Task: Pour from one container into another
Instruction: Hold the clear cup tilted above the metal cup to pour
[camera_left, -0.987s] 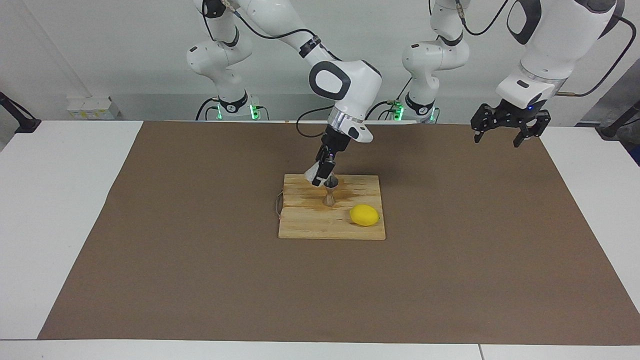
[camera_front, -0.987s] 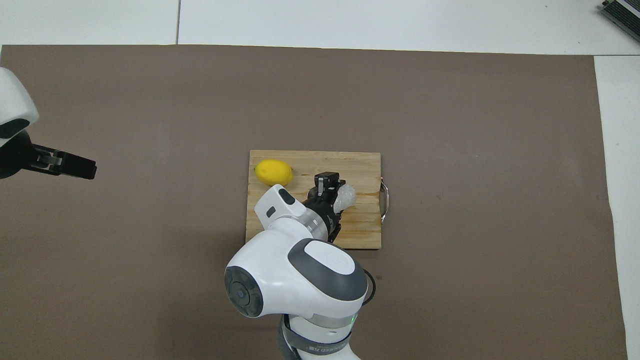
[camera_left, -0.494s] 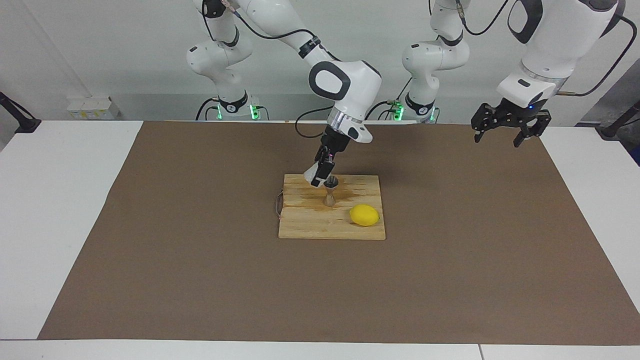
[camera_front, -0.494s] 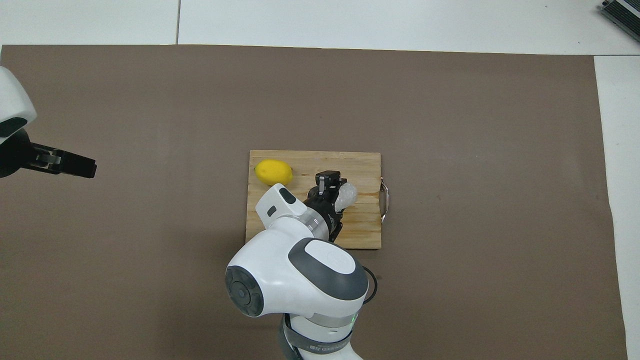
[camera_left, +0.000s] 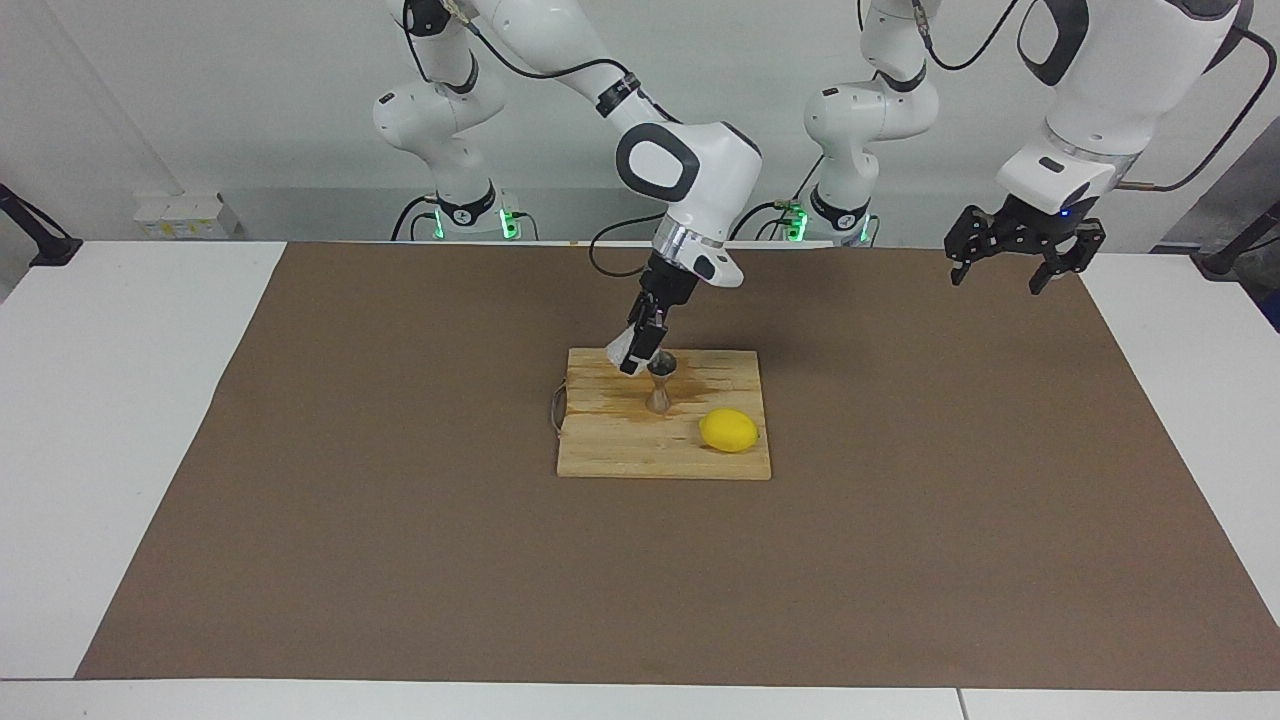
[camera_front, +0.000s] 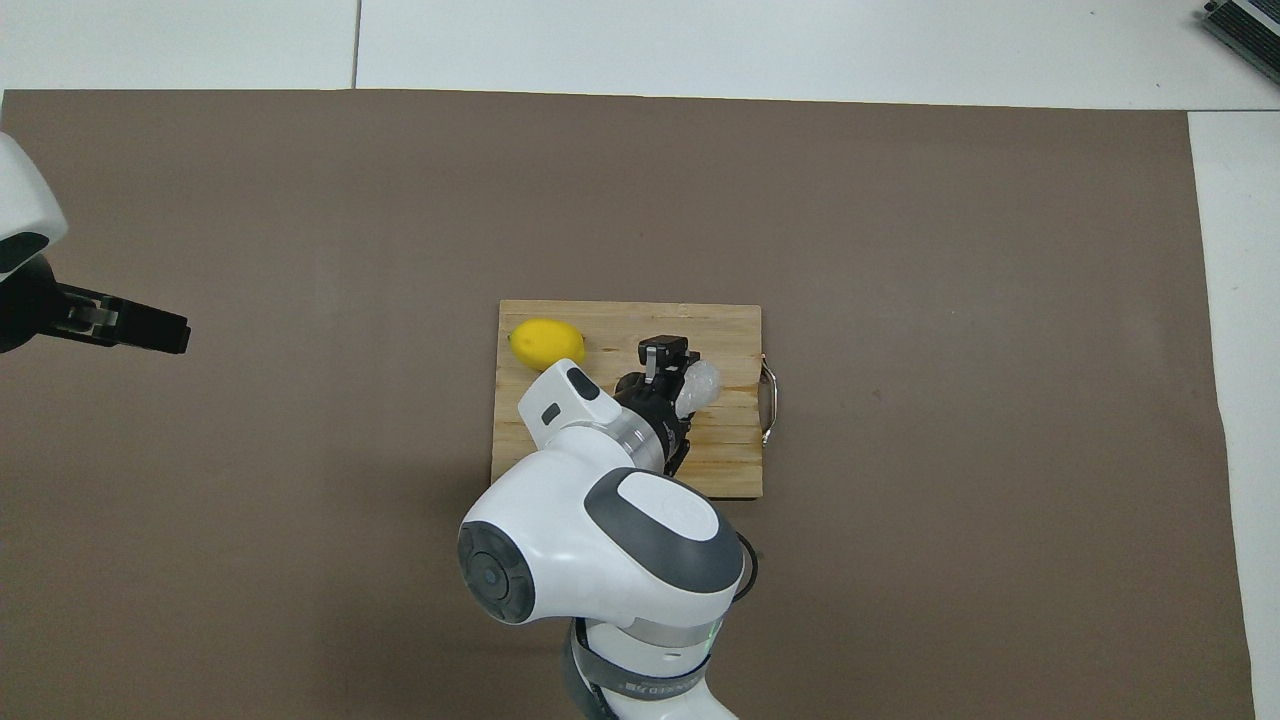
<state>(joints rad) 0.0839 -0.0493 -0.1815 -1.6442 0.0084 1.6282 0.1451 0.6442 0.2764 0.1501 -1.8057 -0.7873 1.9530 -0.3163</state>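
In the facing view, the right gripper (camera_left: 637, 352) is hanging over the wooden cutting board (camera_left: 610, 445), its fingers clenched on the clear cup (camera_left: 621, 348). The cup is tipped steeply, its mouth aimed at the top of the steel jigger (camera_left: 659, 385), which is standing upright on the board just beside the cup and a little nearer the robots than the lemon (camera_left: 728, 430). A darker, wet-looking patch is showing on the board around the jigger. The left gripper (camera_left: 1018, 262) is waiting in the air over the brown mat (camera_left: 900, 520) at the left arm's end of the table, its fingers spread and holding nothing.

In the overhead view, the right gripper (camera_front: 668, 362) is covering the jigger, so only the tilted cup (camera_front: 697, 384) is showing beside the fingers, over the middle of the board (camera_front: 735, 460). The lemon (camera_front: 547, 343) is lying toward the left arm's end of the board. The left gripper (camera_front: 150, 330) is idling over the mat (camera_front: 900, 250).

The pour appears to be underway or close to finished; what is left, judging from this, is righting the cup and setting it down.
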